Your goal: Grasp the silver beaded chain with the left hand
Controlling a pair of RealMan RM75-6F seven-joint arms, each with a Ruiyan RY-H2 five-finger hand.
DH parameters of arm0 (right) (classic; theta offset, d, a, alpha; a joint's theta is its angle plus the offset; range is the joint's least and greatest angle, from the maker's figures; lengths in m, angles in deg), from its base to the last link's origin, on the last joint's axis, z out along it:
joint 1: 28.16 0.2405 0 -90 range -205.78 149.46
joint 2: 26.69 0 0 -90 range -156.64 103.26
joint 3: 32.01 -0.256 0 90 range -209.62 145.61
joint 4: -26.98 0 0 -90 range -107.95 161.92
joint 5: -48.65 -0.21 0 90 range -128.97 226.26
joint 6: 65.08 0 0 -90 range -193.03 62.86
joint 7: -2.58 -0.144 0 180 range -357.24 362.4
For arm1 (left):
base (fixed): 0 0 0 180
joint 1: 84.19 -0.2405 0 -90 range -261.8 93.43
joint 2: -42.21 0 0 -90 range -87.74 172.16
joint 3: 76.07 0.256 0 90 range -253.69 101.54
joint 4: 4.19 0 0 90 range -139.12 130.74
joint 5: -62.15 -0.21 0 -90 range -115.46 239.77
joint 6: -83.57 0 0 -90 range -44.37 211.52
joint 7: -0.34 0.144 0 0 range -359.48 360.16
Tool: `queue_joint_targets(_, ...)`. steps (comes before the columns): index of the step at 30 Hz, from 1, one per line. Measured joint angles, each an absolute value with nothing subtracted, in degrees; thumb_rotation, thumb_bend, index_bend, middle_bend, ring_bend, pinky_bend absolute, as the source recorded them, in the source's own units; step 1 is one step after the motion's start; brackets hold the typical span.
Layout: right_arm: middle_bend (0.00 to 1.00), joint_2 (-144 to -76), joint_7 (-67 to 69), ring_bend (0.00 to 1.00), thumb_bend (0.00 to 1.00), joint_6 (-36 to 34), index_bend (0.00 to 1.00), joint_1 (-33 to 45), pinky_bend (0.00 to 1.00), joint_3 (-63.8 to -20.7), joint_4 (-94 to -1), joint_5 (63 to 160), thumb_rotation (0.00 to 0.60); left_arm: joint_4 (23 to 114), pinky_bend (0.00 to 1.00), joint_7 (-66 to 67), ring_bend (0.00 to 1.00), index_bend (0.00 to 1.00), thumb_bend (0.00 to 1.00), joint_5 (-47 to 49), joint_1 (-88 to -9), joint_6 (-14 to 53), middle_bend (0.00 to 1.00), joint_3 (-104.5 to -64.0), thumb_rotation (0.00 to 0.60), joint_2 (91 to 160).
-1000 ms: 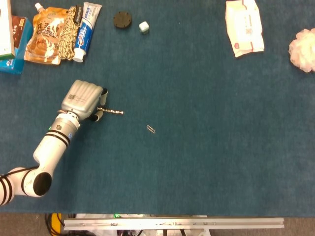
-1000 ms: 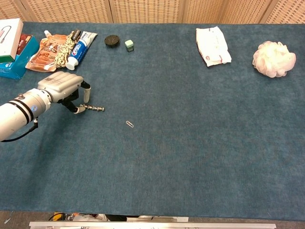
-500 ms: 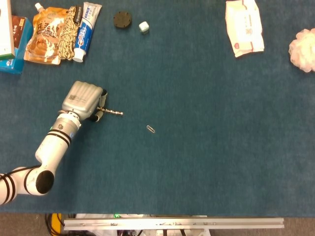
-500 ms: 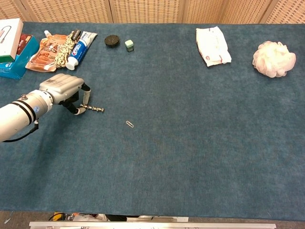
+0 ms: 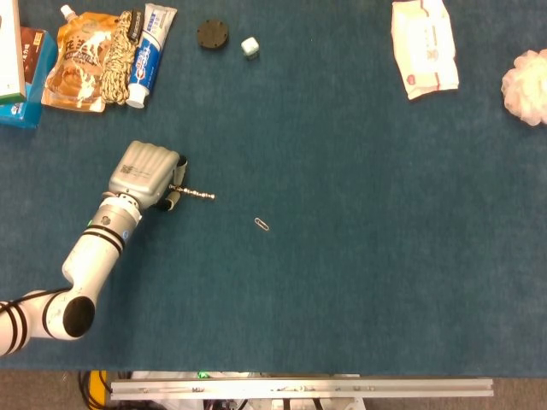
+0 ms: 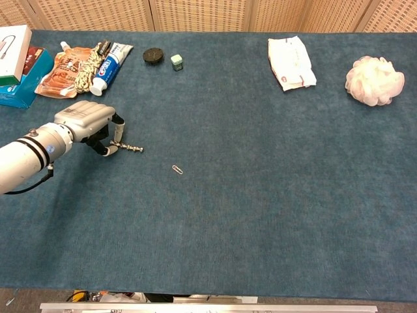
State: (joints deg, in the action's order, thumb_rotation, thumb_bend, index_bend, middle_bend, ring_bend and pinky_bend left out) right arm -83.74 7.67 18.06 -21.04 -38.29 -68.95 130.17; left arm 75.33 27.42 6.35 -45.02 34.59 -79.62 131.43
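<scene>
The silver beaded chain (image 5: 197, 195) (image 6: 129, 149) lies in a short straight line on the blue table cloth, left of centre. My left hand (image 5: 147, 173) (image 6: 86, 121) sits at the chain's left end, back upward and fingers curled down. Its fingertips (image 6: 111, 149) pinch that end, and the rest of the chain sticks out to the right on the cloth. The pinched end is hidden under the fingers in the head view. My right hand is in neither view.
A small paperclip (image 5: 262, 225) lies just right of the chain. At the back left are a toothpaste tube (image 5: 150, 49), a braided rope (image 5: 117, 60), a snack pouch (image 5: 79, 60) and boxes (image 5: 17, 60). Further back: black disc (image 5: 212, 35), small cube (image 5: 249, 46), wipes pack (image 5: 424, 47), white puff (image 5: 528, 85).
The left hand has shifted only a few pixels and keeps its curled hold at the chain's left end. The chain has barely moved.
</scene>
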Motion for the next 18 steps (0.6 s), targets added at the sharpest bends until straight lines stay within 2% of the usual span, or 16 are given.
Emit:
queue_joint_targets(8,0.53,-83.8,7.2,0.58,0.13,18.6,0.34,-21.2,0.54,-38.3,-68.7,130.7,0.600,79.9,1.00,26.9,1.00,0.61,0.35,3.3,-45.7,31.8,1.00,-79.1,0.600,128.8)
queue_joint_targets(18,0.53,-84.0,6.6,0.58,0.13,18.8,0.34,-21.3,0.54,-38.4,-68.5,131.1,0.600,89.8,1.00,26.4,1.00,0.62,0.35,-4.4,-47.6,25.9,1.00,-77.9,0.600,124.1)
